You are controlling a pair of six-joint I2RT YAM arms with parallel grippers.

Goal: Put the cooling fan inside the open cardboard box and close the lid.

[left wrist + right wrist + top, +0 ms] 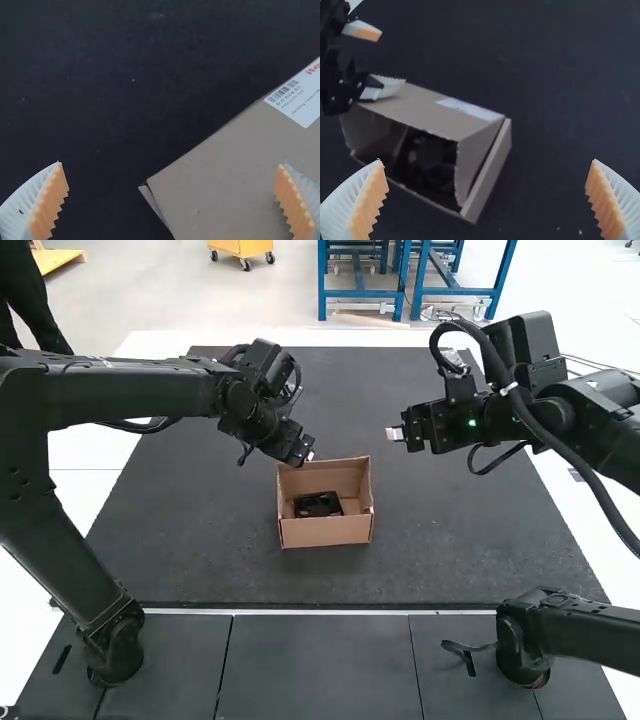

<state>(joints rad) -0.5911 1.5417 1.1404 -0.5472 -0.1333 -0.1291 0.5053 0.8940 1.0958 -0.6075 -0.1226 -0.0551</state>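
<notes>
The open cardboard box [326, 515] stands mid-mat with the black cooling fan [318, 505] lying inside it. Its lid [325, 474] rises from the far side. My left gripper [306, 453] hovers open at the lid's far left corner. In the left wrist view the labelled lid [235, 175] lies between the orange pads [47, 205] of that gripper [170, 167]. My right gripper [396, 435] hangs open above the mat, right of the box. From the right wrist, box [487, 165], fan [427, 157] and lid [427, 112] lie beyond the gripper [486, 162]; the left gripper [375, 57] sits at the lid's edge.
A black mat [200, 520] covers the table, with white table surface [85, 455] at both sides. Black panels [320, 660] run along the front edge, where both arm bases stand. Bare mat surrounds the box on all sides.
</notes>
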